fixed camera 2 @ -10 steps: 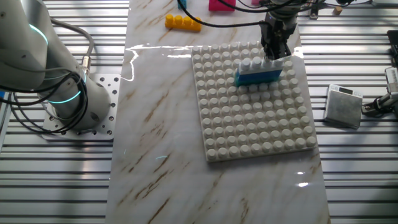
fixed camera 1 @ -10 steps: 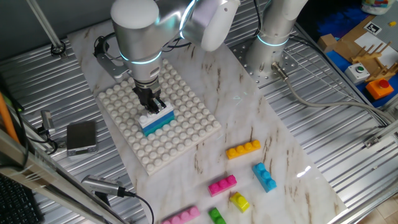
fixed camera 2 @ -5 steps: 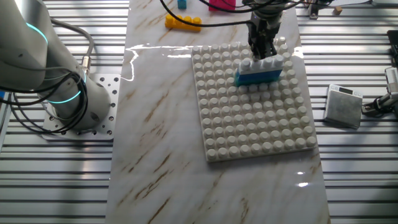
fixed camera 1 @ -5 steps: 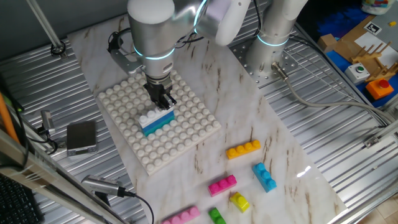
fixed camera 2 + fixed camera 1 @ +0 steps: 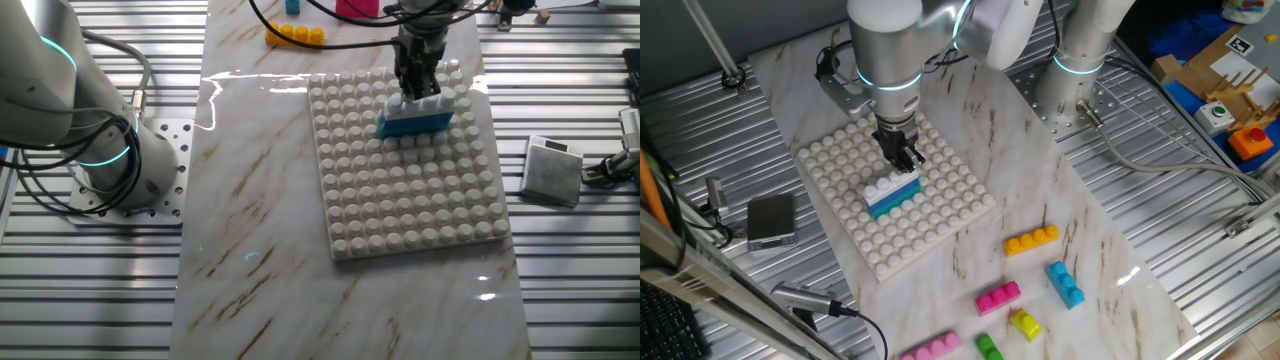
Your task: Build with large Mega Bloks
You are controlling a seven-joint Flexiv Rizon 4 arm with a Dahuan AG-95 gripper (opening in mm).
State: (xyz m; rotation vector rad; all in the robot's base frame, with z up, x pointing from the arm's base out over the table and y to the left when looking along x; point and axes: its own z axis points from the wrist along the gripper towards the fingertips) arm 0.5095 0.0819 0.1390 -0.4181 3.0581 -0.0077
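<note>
A white studded baseplate lies on the marble board. On it stands a small stack of Mega Bloks: a white bar on top of a blue bar on top of a teal bar. My gripper points straight down at one end of the white bar, its dark fingers close together and just over or touching the studs, holding nothing. Loose bricks lie on the board: orange, blue, magenta, yellow, green and pink.
A small grey box with a cable sits on the ribbed metal table beside the baseplate. The arm's base stands at the board's far edge. Boxes and coloured parts fill the far right corner.
The gripper has slid along the white bar from its middle toward one end and stays low over it. The stack has not moved.
</note>
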